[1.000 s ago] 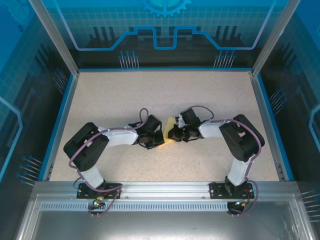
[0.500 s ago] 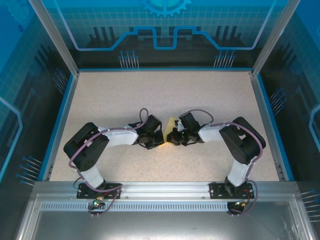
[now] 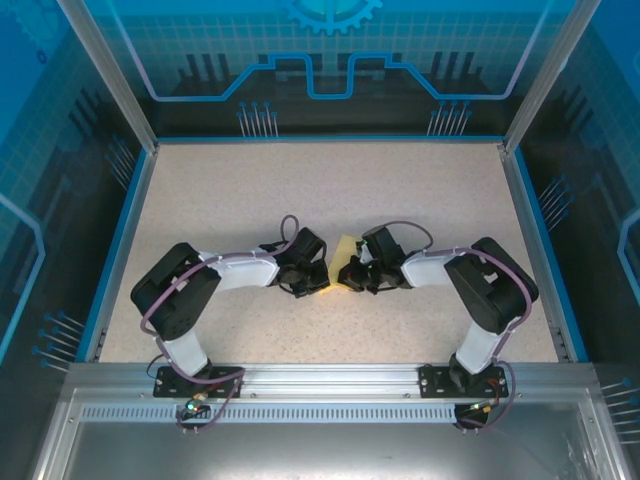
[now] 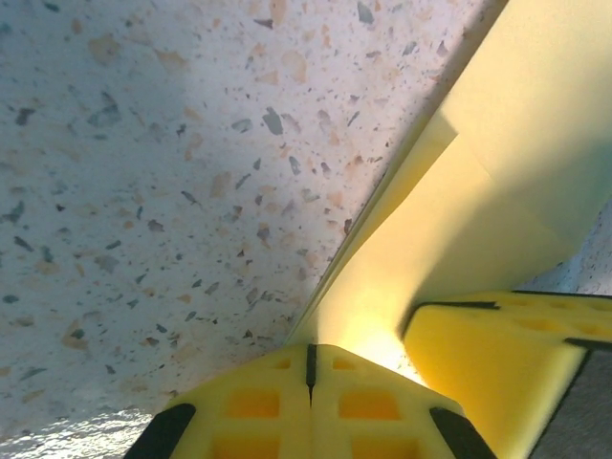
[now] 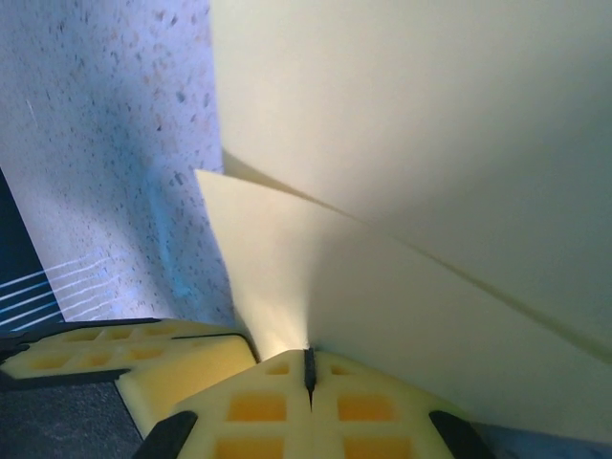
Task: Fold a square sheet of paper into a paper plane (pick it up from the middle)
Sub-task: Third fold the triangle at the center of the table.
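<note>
Both arms are in tight at mid-table, the left gripper and the right gripper nose to nose, with the square sheet of paper caught between them just over the speckled table. Each pair of fingers is pressed together on a paper edge, and the wrist views show the yellow pads closed with the sheet running out of the seam. Overlapping layers and a crease show, so folding looks begun. No pointed dart yet, and I'd judge most folds are left
</note>
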Controlling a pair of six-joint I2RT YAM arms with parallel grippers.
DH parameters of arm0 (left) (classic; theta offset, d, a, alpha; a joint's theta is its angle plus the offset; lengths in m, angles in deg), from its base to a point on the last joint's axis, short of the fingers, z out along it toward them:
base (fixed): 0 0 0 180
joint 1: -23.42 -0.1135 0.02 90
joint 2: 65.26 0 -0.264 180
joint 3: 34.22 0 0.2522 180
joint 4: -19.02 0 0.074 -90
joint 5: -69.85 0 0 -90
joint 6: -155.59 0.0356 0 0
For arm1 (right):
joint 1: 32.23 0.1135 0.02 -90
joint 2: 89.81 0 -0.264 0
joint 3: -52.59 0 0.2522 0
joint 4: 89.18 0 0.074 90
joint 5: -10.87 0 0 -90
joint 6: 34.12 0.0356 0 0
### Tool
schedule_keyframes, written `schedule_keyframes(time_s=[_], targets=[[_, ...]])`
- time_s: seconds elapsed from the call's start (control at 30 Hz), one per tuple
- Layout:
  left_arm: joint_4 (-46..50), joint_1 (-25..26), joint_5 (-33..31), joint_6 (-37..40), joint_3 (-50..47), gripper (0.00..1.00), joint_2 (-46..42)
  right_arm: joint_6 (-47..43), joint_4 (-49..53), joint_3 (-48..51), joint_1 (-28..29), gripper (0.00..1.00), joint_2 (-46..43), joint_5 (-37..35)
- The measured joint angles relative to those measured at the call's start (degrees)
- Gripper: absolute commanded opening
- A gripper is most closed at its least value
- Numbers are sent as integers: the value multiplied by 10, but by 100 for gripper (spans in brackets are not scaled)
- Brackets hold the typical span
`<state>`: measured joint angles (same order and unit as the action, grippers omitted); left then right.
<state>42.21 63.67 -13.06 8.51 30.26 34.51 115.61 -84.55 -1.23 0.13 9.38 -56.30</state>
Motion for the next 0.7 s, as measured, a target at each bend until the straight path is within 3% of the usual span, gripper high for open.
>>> schedule_keyframes(time_s=[0.33, 0.57, 0.63, 0.7], targets=[[1, 0, 0, 0, 0, 0, 0, -36, -8, 36, -91, 0, -26, 17], [4, 0, 2, 11, 4, 0, 0, -63, 39, 35, -138, 0, -64, -1], [12, 0, 2, 24, 10, 6, 0, -73, 56, 29, -139, 0, -82, 0], [27, 0, 4, 41, 20, 14, 0, -79, 66, 24, -139, 11, -101, 2]])
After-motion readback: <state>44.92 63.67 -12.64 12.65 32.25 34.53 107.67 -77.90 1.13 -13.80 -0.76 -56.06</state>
